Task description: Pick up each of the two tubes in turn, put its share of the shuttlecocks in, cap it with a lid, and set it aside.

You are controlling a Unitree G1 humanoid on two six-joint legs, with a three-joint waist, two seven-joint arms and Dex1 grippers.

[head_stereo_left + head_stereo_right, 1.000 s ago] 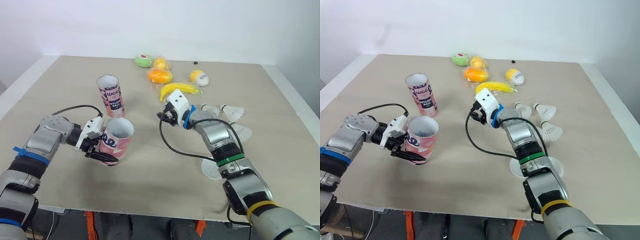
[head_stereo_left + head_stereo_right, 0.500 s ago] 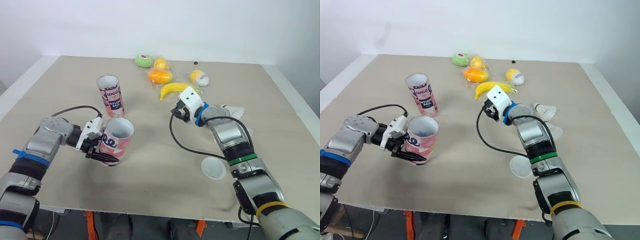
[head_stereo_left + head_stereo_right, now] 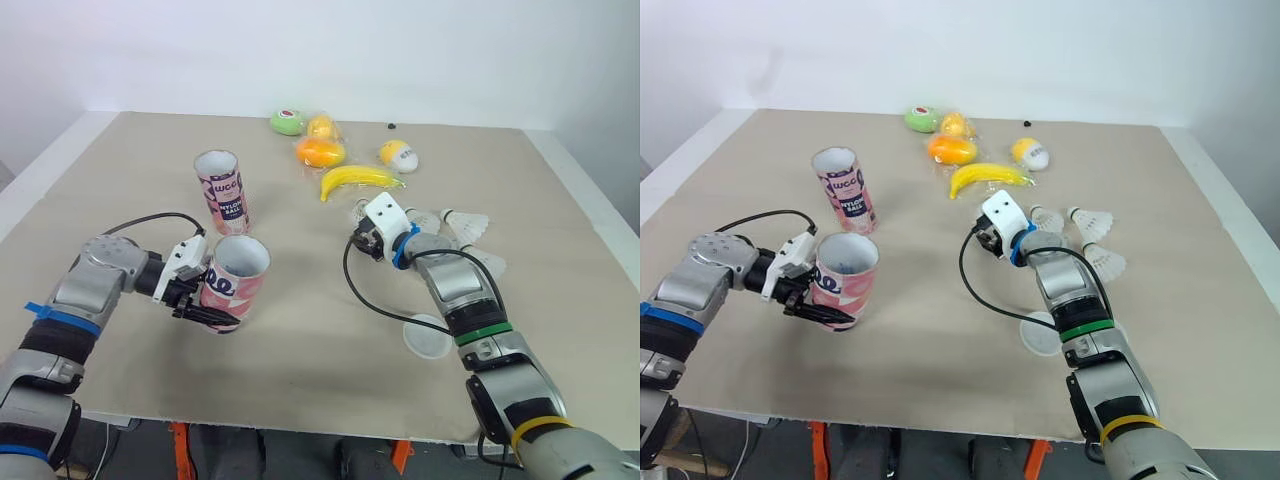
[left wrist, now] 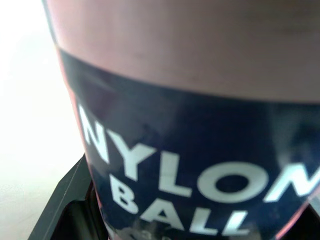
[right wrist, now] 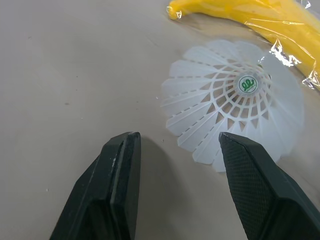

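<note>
Tabletop: a beige surface that carries everything below.
Left gripper: at the left near edge, clenched around the lower part of a tube, with black fingers on either side of it.
Held tube: pink and navy, its open mouth facing up and tipped slightly. The left wrist view shows the words "NYLON BALL" on it. Whether its base touches the tabletop cannot be told.
Second tube: the same pattern, standing upright and uncapped, just behind the held one and apart from it.
Fruit group: at the far middle, a green round piece, a small yellow piece, an orange, a wrapped banana and a yellow-and-white ball.
Right gripper: at the centre right, low over the tabletop, released, with its two fingers spread wide and nothing between them.
Nearest shuttlecock: white, standing on its skirt, cork up, just ahead of the open fingers and just beside the banana, untouched.
Other shuttlecocks: two side by side and one nearer, all lying right of the right gripper.
Lid: a white disc, flat on the tabletop beside the right forearm, well apart from both tubes.
</note>
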